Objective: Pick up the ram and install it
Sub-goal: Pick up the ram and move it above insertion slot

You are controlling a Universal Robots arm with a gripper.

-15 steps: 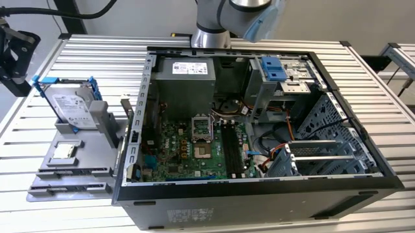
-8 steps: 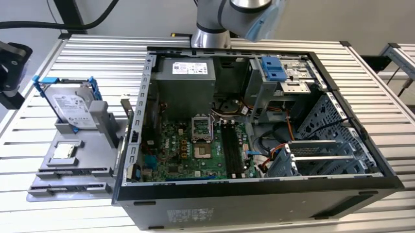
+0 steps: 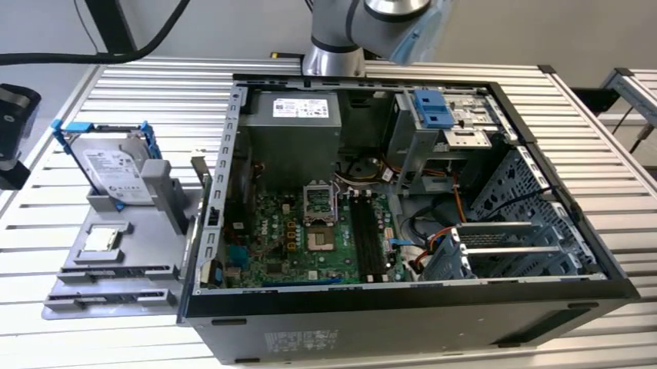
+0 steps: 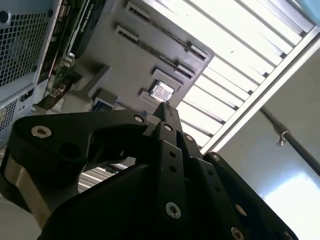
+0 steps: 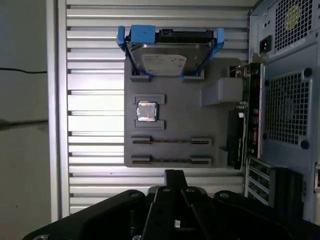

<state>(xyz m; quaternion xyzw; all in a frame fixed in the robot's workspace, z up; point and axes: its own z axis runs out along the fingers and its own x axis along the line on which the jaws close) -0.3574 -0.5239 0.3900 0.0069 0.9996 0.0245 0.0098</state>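
Observation:
The ram [image 3: 198, 171] is a thin stick standing on edge in a pair of grey slot holders [image 3: 165, 184], beside the open computer case. In the first wrist view the ram [image 5: 239, 72] runs between those holders. My gripper [image 5: 173, 175] hangs high above the slatted table, apart from the ram, beyond the side of the grey fixture plate [image 5: 175, 135] that has the slot holders. Its black fingers meet at one tip with nothing between them, as the second wrist view of the gripper [image 4: 165, 106] also shows. The motherboard's black slots [image 3: 368, 234] lie inside the case.
A silver hard drive in a blue frame [image 3: 108, 161] stands at the fixture's far end. A small square silver chip [image 3: 103, 240] lies mid-plate. The case [image 3: 411, 300] has tall walls, a drive cage [image 3: 441, 123] and loose cables. The arm's column [image 3: 334, 46] rises behind it.

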